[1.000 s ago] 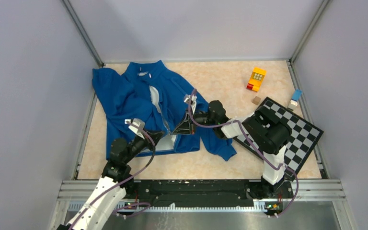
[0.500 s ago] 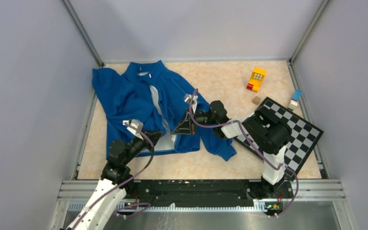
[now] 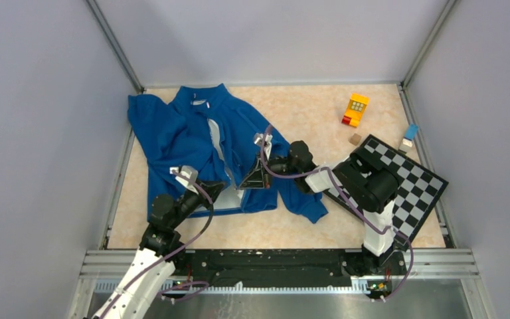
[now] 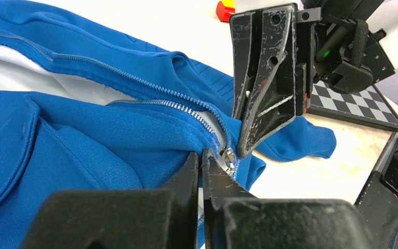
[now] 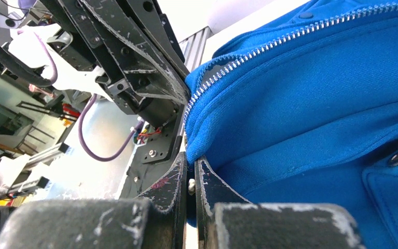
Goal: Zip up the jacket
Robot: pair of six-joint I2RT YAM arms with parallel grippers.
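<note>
Across the left half of the bench [image 3: 292,113] lay the jacket [image 3: 172,143], collar toward the far edge and hem toward the near edge, its front open over pale lining [image 4: 10,61]. Both arms met at the hem. The left fingers [image 4: 202,158] were pressed almost together on the hem of one front panel, with a thin fold of cloth apparently nipped between them and their tips just beside the slider [image 4: 228,155]. The right fingers [image 5: 188,167] were pinched on the blue edge of the other panel, at the foot of its teeth [image 5: 290,36]. In the left wrist view they stood tip-down just beyond the slider. Both rows of teeth ran down to that slider, so the zip looked started at the bottom, though whether the pin sat fully home could not be told.

The step in hand seemed to be securing the hem before the pull. To do it well, one pair of fingers would need to keep the hem taut and low against the bench so the cloth could not ride up. The other pair should take the slider's tab itself, not the fabric beside it, and draw it straight along the teeth toward the collar. Slack or twist in either panel would likely jam it.
</note>
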